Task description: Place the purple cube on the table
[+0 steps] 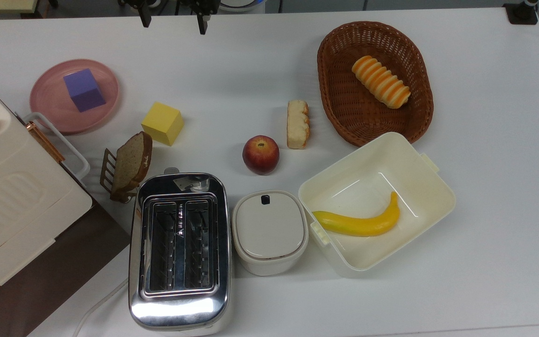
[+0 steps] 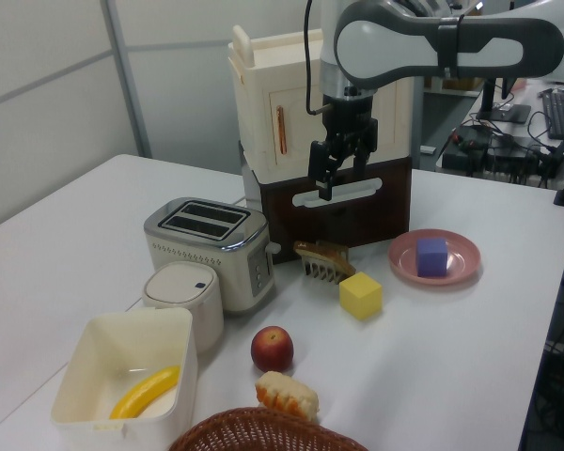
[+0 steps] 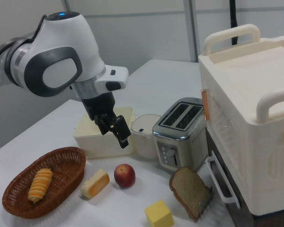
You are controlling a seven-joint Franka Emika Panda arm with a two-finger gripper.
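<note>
Blue-violet purple cube [image 1: 83, 89] on a pink plate [image 1: 49, 100], plain yellow cube [image 1: 162, 123], white table [image 1: 484, 164].

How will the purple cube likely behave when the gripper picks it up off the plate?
The purple cube has flat matte faces, so it probably grips firmly without rolling. It looks solid and stiff. The pink plate might shift if nudged.

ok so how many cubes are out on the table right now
2. The purple cube sits on the pink plate at the top view's left. The yellow cube rests on the white table just to the plate's right, beside the bread slice.
</note>
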